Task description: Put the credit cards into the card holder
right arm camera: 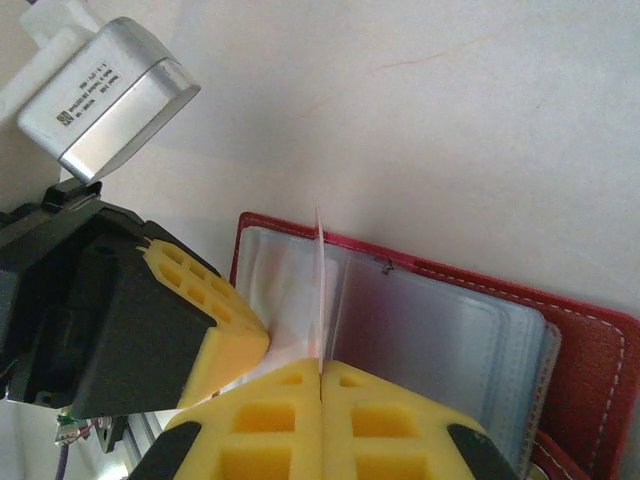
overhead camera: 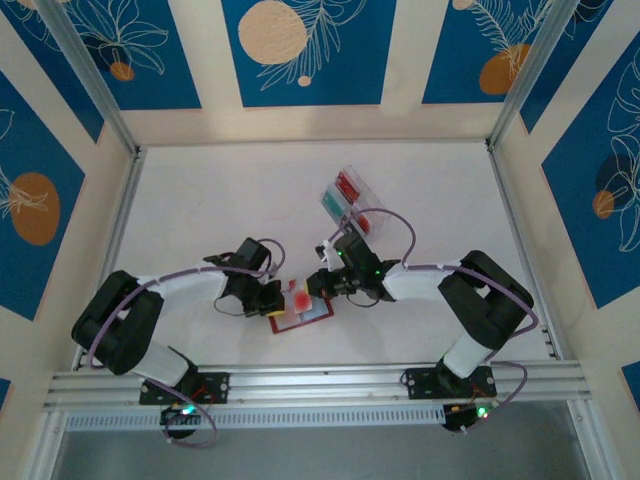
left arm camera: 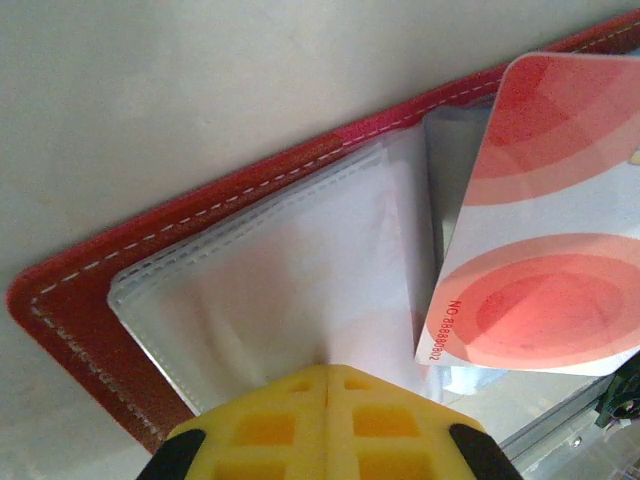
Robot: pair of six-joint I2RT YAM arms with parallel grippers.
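As we look down from the top camera, the card holder (overhead camera: pixel 312 322) lies open on the white table (overhead camera: pixel 220 200), between the two arms and under their grippers. It is at about 6 o'clock from the right gripper (overhead camera: pixel 317 286) and 4 o'clock from the left gripper (overhead camera: pixel 274 298). We see the right gripper (right arm camera: pixel 322 375) clenched on a red credit card (right arm camera: pixel 322 285). The card stands on edge out of the seam between its yellow fingers (right arm camera: pixel 400 420) and points toward 12 o'clock in its wrist view, over the clear pockets (right arm camera: pixel 440 320) of the card holder (right arm camera: pixel 590 350). Whether the card's edge has entered a pocket we cannot tell. From the left wrist the same red credit card (left arm camera: pixel 540 220) sits at the 3 o'clock side, tilted above the pockets (left arm camera: pixel 280 290), while the stitched border of the card holder (left arm camera: pixel 90 300) runs from 8 o'clock up to 1 o'clock. The left gripper (left arm camera: pixel 326 385) is closed, its tips resting on the near edge of the pockets at 6 o'clock; we cannot tell whether a pocket leaf is nipped between them. At 1 o'clock from the right gripper, apart from the card holder, stands a clear compartment box (overhead camera: pixel 352 195). We make out a red card (overhead camera: pixel 347 185) in one compartment and a teal card (overhead camera: pixel 332 205) in the next.
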